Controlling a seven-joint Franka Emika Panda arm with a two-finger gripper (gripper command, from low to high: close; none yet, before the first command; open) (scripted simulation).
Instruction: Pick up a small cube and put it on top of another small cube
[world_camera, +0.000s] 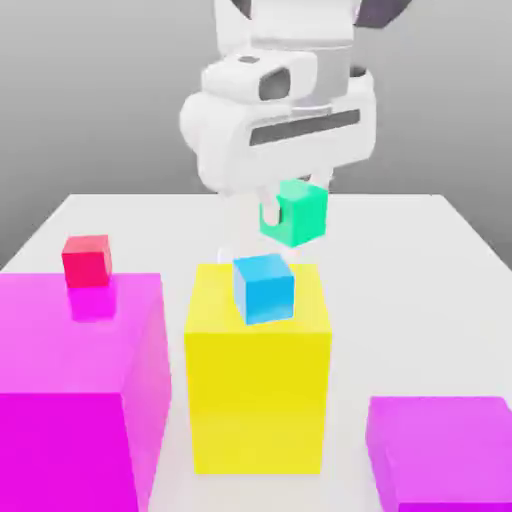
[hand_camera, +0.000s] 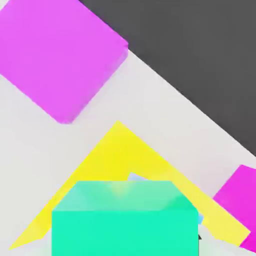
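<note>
The small teal-green cube (world_camera: 297, 213) hangs in the air, with my gripper (world_camera: 290, 205) shut on it under the white hand. Just below it and slightly toward the exterior view's left, the small sky-blue cube (world_camera: 265, 288) rests on top of a big yellow block (world_camera: 258, 385). There is a gap between the two small cubes. In the hand view the teal-green cube (hand_camera: 125, 222) sits close to the camera over the yellow block (hand_camera: 117, 155), and a sliver of the sky-blue cube (hand_camera: 136, 177) peeks out behind it.
A small red cube (world_camera: 86, 260) sits on a big magenta block (world_camera: 75, 385) at the exterior view's left. A second magenta block (world_camera: 440, 450) lies low at the right. The white table (world_camera: 400, 250) ends at a dark background.
</note>
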